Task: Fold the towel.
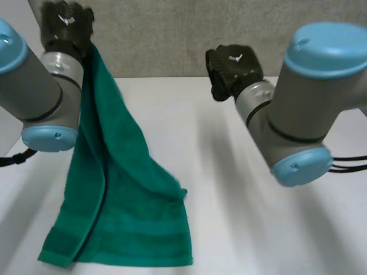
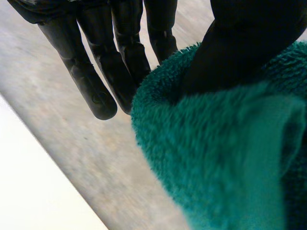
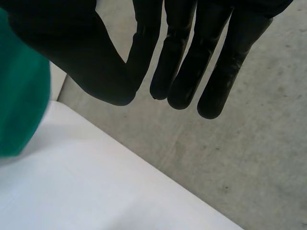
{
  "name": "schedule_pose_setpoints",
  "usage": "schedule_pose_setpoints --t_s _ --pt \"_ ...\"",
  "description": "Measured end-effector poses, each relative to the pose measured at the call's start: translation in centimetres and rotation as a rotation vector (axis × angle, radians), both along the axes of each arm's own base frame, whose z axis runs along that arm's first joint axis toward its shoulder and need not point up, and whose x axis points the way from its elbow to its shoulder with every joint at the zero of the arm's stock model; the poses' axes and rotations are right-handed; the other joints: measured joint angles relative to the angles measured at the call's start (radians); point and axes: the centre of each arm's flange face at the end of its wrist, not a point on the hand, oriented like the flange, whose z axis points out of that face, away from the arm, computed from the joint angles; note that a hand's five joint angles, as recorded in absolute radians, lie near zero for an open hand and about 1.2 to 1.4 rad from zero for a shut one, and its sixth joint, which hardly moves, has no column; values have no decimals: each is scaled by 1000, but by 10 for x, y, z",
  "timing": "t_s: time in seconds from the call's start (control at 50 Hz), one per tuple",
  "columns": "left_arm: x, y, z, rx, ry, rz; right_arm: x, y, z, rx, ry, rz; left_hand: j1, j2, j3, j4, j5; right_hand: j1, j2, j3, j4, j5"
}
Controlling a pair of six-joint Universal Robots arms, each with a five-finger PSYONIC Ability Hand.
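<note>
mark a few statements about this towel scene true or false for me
1. The left hand holds the green towel up by its top end. True.
2. The towel lies spread flat on the white table. False: it hangs from the left hand, and just its lower end reaches the table.
3. The right hand is open and holds nothing. True.
4. Both hands grip the towel. False: the right hand is raised apart from it, with straight fingers.
</note>
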Motion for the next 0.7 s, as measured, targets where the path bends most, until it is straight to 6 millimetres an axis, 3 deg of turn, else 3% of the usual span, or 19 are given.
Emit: schedule_pose_setpoints --t_s 0.08,0.1,0.14,0.22,0.24,0.3,0.42,0.52,0.7 --pt "0 8 6 -10 14 5 -4 3 -5 42 27 1 0 0 0 0 0 -72 -88 -91 -97 -75" --pt "0 12 3 0 10 4 -7 8 -20 108 67 13 0 0 0 0 0 -366 -451 -438 -447 -408" --pt "1 18 -3 22 -2 -1 -9 22 -48 220 129 46 0 1 0 0 0 -590 -708 -714 -723 -696" --pt "2 24 -13 56 -20 -6 -8 39 -79 349 163 97 0 2 3 0 0 -732 -874 -889 -899 -870" --pt "2 24 -13 56 -20 -6 -8 39 -79 349 163 97 0 2 3 0 0 -732 -874 -889 -899 -870" --pt "4 32 -20 85 -33 -11 -1 52 -108 507 105 160 0 3 3 0 0 -783 -944 -963 -951 -921" --pt "6 39 -14 75 -26 -14 8 50 -120 593 32 184 0 3 3 0 0 -783 -944 -963 -951 -921" --pt "10 55 7 32 -4 -24 24 32 -139 675 -80 174 0 3 3 0 0 -783 -944 -963 -951 -921" --pt "14 74 33 -30 28 -38 37 15 -151 707 -169 144 0 3 3 0 0 -783 -944 -963 -951 -921"
